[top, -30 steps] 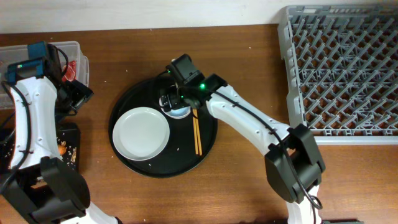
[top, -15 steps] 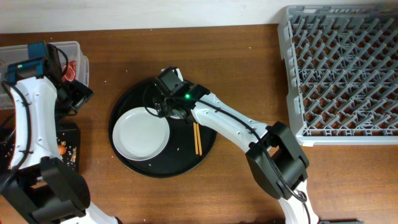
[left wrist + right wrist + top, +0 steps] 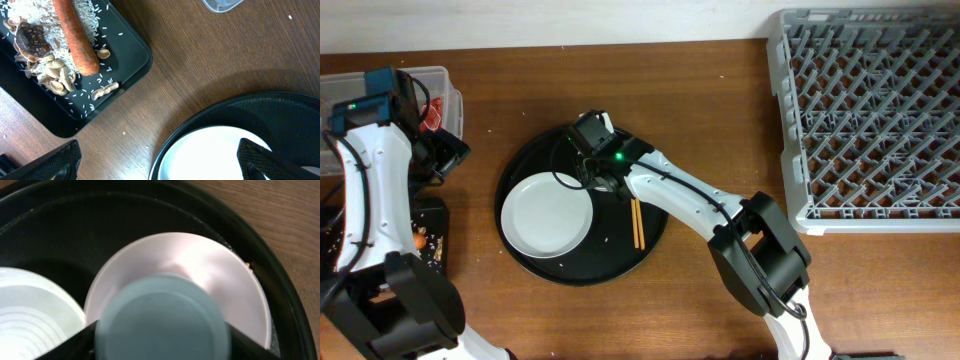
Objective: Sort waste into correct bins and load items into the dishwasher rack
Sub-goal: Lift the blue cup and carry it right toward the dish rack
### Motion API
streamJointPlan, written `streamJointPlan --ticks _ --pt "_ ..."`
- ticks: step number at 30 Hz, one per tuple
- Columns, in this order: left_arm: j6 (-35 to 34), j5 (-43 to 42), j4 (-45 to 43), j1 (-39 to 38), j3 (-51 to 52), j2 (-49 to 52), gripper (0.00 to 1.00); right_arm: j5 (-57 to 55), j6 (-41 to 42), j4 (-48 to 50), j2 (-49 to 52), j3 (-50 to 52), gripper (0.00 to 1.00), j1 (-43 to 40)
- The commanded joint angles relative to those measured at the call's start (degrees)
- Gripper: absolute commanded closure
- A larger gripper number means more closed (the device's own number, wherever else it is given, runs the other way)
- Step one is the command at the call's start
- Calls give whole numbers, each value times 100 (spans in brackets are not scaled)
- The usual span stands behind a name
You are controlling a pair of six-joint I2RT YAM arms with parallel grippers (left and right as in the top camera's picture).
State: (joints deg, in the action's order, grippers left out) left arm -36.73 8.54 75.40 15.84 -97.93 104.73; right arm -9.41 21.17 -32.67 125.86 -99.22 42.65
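Since the right pincer (image 3: 162, 336) straddles the blue cup (image 3: 162, 310) sitting in the white bowl (image 3: 215, 265) on the black tray (image 3: 60, 225), clamped or not I can't tell. Squeeze mid-wall and lift straight up so the bowl stays put. Left pincer (image 3: 160, 161) apart, idle.

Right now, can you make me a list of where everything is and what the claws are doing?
Tray: round, black, mid-table
Plate: on tray, left side, bare
Bowl: on tray, next to plate
Cup: blue, in or just above bowl
Chopsticks: on tray, right of plate
Carrot: in black bin with rice
Rack: far right, no dishes in it
Right claw: fingers flank cup; grip unclear
Left claw: open, holding nothing
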Motion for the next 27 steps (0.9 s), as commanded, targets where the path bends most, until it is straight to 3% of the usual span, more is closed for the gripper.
streamJointPlan --ticks 1,7,11,13,17,19,22,27 --pt "-59 26 -7 9 -26 -68 1 -74 31 -42 -37 -125 34 46" --pt "-61 26 -7 9 -26 -68 1 -184 28 -306 -890 -282 33 -81" --pt "-61 26 -7 9 -26 -68 1 -184 24 -861 -1980 -463 34 -778" --pt "-59 26 -7 9 -26 -68 1 -181 -22 -1290 -2540 -463 34 -1488" --pt "-61 26 -7 9 -26 -68 1 -157 -367 -2341 -3357 -463 35 -3847" --pt "-59 26 -7 9 -26 -68 1 -114 -815 -2667 -3403 -461 35 -5383" --pt "-61 26 -7 9 -26 -70 1 800 -1270 -2671 -3215 -450 35 -6900" --pt "-61 26 -7 9 -26 -68 1 1182 -1283 -2813 -2549 -448 35 -8011"
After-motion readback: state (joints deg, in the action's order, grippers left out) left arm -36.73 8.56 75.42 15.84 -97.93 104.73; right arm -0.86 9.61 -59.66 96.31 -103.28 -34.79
